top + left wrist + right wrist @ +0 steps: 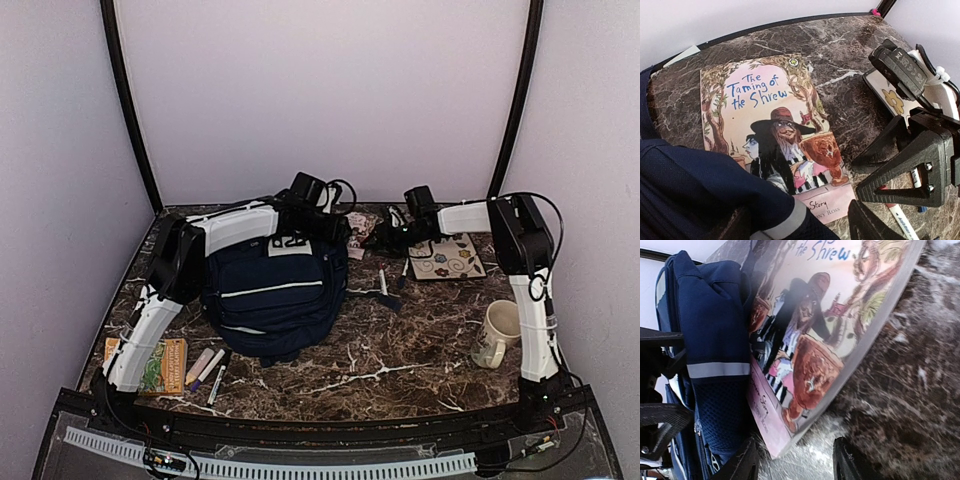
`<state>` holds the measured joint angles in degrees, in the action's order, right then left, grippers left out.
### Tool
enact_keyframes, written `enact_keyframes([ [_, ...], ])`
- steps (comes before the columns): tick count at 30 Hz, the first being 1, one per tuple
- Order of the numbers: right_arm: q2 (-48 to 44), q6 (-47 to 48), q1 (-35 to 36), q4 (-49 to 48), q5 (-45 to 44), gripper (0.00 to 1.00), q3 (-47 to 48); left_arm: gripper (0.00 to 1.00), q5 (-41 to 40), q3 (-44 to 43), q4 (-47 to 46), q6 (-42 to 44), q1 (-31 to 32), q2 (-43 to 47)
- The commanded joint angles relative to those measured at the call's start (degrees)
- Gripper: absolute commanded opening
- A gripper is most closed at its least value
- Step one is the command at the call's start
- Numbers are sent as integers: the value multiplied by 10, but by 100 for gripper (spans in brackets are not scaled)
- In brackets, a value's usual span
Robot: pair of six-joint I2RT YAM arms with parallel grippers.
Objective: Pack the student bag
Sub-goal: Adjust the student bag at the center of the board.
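The bag (275,295) lies on the tabletop (400,365) left of centre, with the left arm reaching over it. Just beside its far right side lies a picture book (765,115), cover up. A fold of the bag covers the book's lower left corner, and from above the two arms hide only part of it. The left hand (800,227) hangs over that fold with its fingers partly apart. Only their tips show at the bottom edge of the wrist view. They grip nothing visible, though whether they touch the fabric is unclear. The right hand (792,462) sits low at the book's lower right corner, its fingers partly apart, with the corner at the mouth of the gap and not pinched. Its fingers are also cut off by the frame.
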<state>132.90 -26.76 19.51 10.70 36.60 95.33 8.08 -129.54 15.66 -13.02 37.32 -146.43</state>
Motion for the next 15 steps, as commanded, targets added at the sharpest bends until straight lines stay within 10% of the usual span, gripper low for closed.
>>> enact_keyframes([
  [1, 36, -36, -1, -26, 44, 49, 25, 70, -66, -11, 24, -37, -13, -13],
  [11, 80, -117, -11, -61, 65, 40, 47, 67, -184, 79, 61, -42, -57, 19],
  [15, 98, -144, -18, -66, 63, 23, 58, 67, -197, 83, 70, -35, -61, 23],
])
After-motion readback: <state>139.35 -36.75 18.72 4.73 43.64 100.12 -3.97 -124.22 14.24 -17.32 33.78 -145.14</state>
